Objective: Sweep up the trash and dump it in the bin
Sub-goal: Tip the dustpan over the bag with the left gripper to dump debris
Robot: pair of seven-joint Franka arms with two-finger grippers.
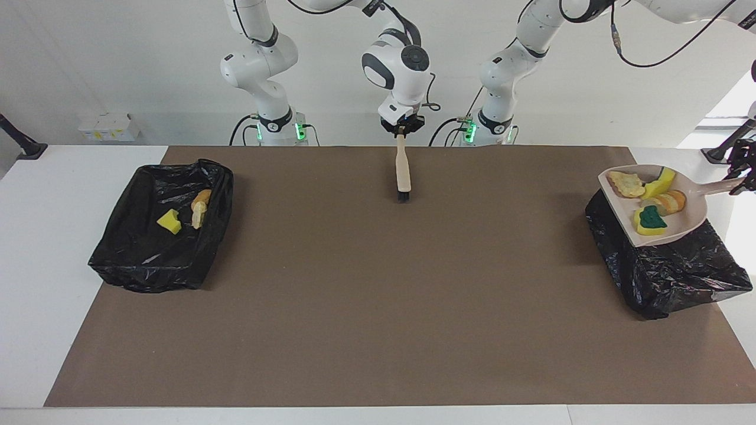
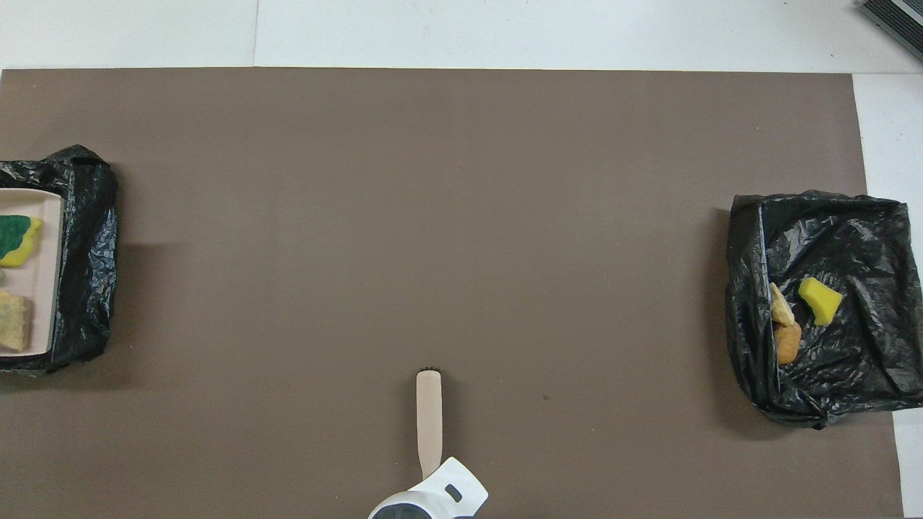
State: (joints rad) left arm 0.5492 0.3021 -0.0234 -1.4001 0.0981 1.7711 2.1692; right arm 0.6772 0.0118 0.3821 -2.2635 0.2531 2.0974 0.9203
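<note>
Bin liners [image 1: 162, 236]: glossy, crinkled black plastic. Table cover [image 1: 378, 295]: matt brown paper. Dustpan [image 1: 688, 227]: smooth beige plastic; sponge piece [image 1: 649, 223] porous.

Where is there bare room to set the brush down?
The brown mat is bare from the right arm's bin to the left arm's bin, except at the brush held by the right gripper. Crowded: over the left arm's bin, where the left gripper holds the loaded dustpan.

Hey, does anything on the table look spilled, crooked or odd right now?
Nothing spilled. The dustpan, loaded with trash, is held level over the bin at the left arm's end. The right gripper holds the brush over the mat.
</note>
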